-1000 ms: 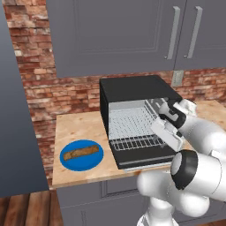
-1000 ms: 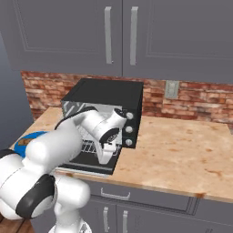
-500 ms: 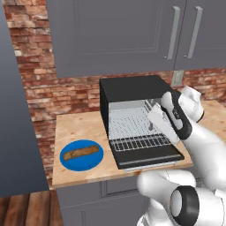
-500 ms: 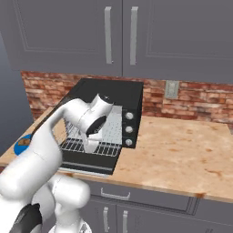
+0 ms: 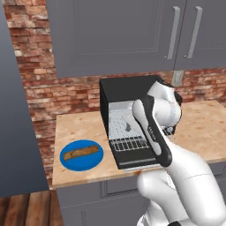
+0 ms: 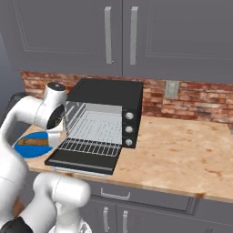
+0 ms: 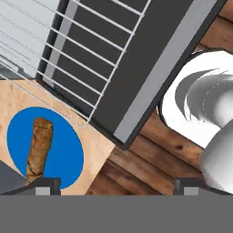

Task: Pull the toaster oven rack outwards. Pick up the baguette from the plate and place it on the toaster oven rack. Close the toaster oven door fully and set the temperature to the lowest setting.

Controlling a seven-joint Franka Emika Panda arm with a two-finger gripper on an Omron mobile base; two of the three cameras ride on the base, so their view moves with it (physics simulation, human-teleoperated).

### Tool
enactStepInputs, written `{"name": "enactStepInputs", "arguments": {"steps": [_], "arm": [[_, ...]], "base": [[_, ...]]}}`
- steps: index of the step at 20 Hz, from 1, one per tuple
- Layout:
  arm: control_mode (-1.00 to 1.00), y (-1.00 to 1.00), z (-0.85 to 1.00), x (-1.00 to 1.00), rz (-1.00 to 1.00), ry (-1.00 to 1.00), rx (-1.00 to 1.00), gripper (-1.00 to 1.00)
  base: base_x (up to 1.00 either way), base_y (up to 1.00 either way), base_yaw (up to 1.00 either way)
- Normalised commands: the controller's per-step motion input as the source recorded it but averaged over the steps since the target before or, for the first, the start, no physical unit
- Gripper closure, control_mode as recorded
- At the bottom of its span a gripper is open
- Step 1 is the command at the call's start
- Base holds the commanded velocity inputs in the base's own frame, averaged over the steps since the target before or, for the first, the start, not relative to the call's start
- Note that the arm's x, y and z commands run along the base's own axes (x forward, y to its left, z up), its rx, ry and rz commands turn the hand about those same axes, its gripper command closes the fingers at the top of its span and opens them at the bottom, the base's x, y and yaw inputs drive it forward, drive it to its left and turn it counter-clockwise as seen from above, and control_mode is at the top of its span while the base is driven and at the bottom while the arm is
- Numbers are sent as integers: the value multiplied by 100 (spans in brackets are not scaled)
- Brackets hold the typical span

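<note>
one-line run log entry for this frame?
rack: pulled out over open door | baguette: on plate | gripper: open, empty

knobs (image 6: 129, 129) too small to read, plate (image 6: 20, 149) partly hidden

Glossy white rounded arm (image 5: 176, 167) segments with dark joints

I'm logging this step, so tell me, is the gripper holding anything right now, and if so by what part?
Nothing is held. The gripper is open, its fingertips apart with nothing between them, and the baguette lies on the plate.
</note>
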Motion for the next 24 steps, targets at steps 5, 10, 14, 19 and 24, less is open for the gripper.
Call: {"name": "enactStepInputs", "arguments": {"steps": [5,10,14,19,24], "arm": [[-100,100,0,0,-13,8,-10,-100],[-100,100,-2,6,-23,4,-9,-100],[-100,91,-12,39,-35,0,-13,-100],[-100,48,-15,55,-31,0,-14,-100],[-100,7,-21,41,-21,4,-10,-100]], "base": [[0,0,0],[0,0,0],[0,0,0],[0,0,0],[0,0,0]]}}
